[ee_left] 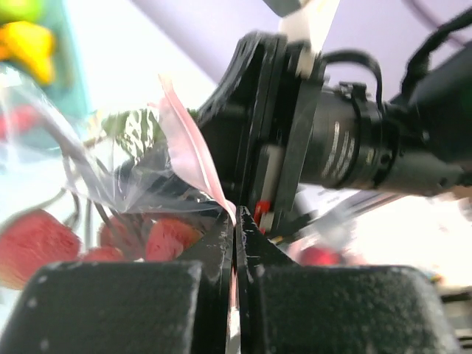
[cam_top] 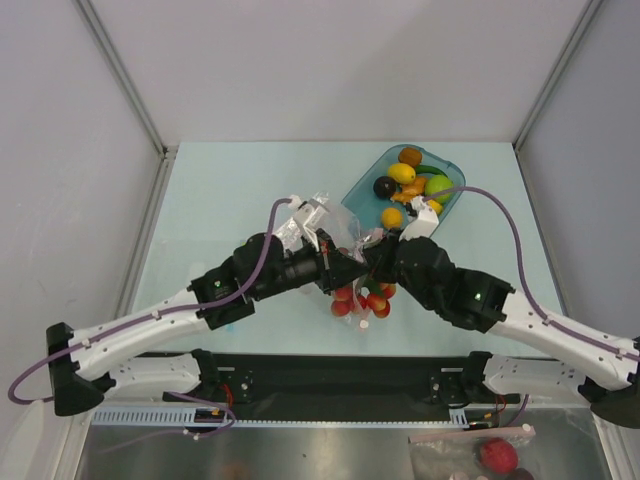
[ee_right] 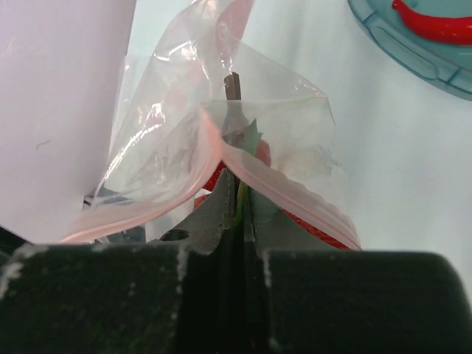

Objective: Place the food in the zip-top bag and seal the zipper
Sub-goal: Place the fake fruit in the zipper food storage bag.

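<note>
Putting the fruit bunch into the bag is the step in hand, as I judge it. My left gripper (ee_left: 236,230) is closed tight on the pink strip at one end of the bag (cam_top: 333,228). My right gripper (ee_right: 237,193) is clamped on the stem of the bunch, where the two pink lips run apart from my fingertips, so the mouth looks unsealed there. The bag hangs between my two wrists at the middle of the table. The red balls (cam_top: 360,300) lie just near of my grippers. Red and green show through the plastic in both wrist views, so they seem to be inside, though the top view does not settle it. The lemon (cam_top: 402,172), plum (cam_top: 384,187) and other pieces sit in the tray (cam_top: 360,185) at the far side, right behind the bag.

Once the bunch is in, I think one gripper must anchor its end while the other slides along the strip, pressing the lips together. The film is thin and slippery, so an uneven pull could free it or leave a gap.
</note>
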Action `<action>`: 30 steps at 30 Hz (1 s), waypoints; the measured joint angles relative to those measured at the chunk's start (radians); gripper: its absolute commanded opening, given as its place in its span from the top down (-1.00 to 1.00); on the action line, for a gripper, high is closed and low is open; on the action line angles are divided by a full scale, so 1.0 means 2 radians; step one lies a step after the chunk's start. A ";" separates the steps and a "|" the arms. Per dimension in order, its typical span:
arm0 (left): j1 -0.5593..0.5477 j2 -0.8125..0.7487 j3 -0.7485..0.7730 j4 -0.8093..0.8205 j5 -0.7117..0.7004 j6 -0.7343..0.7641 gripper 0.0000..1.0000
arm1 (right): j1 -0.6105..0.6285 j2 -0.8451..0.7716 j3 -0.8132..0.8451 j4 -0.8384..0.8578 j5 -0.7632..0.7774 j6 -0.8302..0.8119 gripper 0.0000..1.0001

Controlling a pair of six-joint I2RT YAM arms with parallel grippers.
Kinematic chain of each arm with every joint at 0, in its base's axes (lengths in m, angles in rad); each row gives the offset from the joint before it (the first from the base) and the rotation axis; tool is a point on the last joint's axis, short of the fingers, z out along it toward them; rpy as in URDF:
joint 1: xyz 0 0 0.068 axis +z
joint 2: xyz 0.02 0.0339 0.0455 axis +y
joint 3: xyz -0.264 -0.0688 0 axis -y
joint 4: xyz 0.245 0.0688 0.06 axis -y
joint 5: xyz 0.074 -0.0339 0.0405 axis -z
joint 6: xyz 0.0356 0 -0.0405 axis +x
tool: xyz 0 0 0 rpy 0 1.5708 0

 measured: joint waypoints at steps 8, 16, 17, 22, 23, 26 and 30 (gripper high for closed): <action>-0.009 0.062 -0.123 0.291 0.052 -0.171 0.99 | -0.021 0.017 0.105 -0.220 0.029 0.003 1.00; -0.040 0.295 -0.094 0.590 0.099 -0.334 0.99 | -0.046 0.002 0.141 -0.404 0.085 0.012 0.98; -0.041 0.323 -0.080 0.610 0.101 -0.353 0.99 | -0.051 -0.003 0.141 -0.417 0.089 0.014 0.93; -0.042 0.439 -0.038 0.657 0.108 -0.441 1.00 | -0.096 -0.025 0.114 -0.421 0.086 0.011 0.83; -0.041 0.444 -0.039 0.656 0.109 -0.447 1.00 | -0.112 -0.029 0.103 -0.411 0.077 0.007 0.83; -0.034 0.438 -0.047 0.656 0.116 -0.449 0.99 | -0.150 -0.036 0.074 -0.379 0.050 -0.003 0.87; -0.024 0.367 -0.071 0.635 0.124 -0.407 0.99 | -0.196 -0.058 0.036 -0.324 -0.005 -0.024 0.91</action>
